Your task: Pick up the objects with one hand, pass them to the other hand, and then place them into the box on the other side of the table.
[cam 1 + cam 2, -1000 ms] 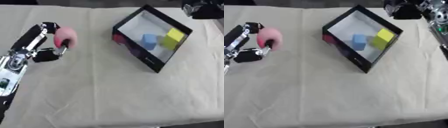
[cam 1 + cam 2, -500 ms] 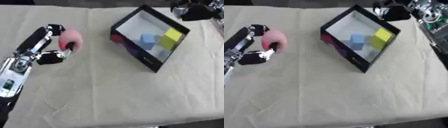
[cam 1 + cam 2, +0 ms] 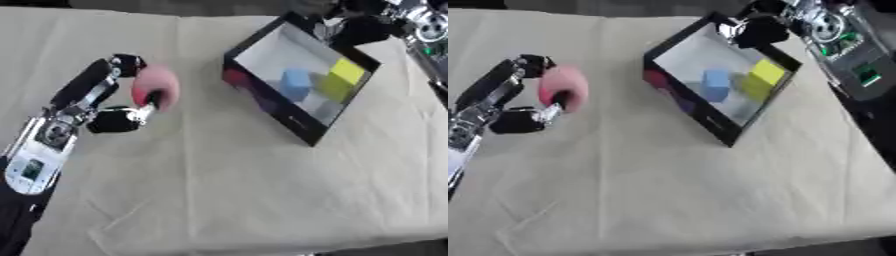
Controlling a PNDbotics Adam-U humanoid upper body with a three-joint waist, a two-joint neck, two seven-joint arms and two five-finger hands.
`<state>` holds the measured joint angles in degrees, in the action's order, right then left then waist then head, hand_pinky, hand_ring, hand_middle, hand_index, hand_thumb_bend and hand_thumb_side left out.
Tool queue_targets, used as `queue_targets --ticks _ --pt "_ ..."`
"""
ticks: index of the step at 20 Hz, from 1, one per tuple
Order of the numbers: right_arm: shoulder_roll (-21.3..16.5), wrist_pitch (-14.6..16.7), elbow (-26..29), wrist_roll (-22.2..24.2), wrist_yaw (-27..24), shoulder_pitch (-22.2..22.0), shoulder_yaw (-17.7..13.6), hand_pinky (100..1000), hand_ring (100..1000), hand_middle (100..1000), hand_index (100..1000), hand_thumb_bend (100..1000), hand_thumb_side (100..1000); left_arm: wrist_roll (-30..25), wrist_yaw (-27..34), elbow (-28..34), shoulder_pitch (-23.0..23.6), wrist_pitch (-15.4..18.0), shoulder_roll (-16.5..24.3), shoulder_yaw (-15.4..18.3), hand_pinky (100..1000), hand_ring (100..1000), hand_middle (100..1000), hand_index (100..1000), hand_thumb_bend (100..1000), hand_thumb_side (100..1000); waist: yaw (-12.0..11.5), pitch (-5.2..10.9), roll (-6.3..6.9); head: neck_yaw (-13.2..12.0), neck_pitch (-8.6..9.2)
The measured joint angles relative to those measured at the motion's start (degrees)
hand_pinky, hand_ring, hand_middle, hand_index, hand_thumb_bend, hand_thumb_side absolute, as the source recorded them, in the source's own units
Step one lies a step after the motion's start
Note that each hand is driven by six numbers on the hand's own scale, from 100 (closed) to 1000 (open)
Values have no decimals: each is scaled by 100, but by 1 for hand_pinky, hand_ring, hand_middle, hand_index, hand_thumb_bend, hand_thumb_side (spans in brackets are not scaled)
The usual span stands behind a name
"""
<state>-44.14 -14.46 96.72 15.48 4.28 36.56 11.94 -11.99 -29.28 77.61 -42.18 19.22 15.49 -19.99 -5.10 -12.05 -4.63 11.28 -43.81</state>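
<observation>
Holding a pink rounded object [image 3: 156, 87] in my left hand [image 3: 105, 107], I have my fingers [image 3: 122, 65] and thumb curled round it over the left part of the cloth-covered table [image 3: 227, 190]. The black box [image 3: 302, 82] sits well apart to the right, tilted, with a blue block [image 3: 296, 84] and a yellow block [image 3: 341, 76] side by side inside it. My right hand [image 3: 761, 27] shows at the box's far corner; I cannot tell whether its fingers are curled or straight.
</observation>
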Motion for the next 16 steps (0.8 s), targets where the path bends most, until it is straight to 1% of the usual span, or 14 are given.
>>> queue_targets --ticks 6,12,15,16 --pt "298 -5 -299 435 355 264 138 797 968 917 975 100 223 2 0 -42 -67 92 -121 -4 737 649 578 508 100 483 -31 0 -31 76 -1" --pt "518 60 -481 650 653 345 168 801 971 920 974 100 185 19 0 -111 -122 162 -265 -1 737 648 576 508 100 494 -30 0 -31 100 -1" --pt "625 118 -535 789 710 363 190 795 975 923 979 100 241 44 -12 -157 -128 195 -332 2 738 648 576 508 100 504 -44 0 -31 102 -1" --pt "668 128 -556 849 708 371 193 795 977 924 980 100 244 53 -25 -177 -137 205 -365 5 738 648 576 508 100 505 -57 0 -31 102 -1"
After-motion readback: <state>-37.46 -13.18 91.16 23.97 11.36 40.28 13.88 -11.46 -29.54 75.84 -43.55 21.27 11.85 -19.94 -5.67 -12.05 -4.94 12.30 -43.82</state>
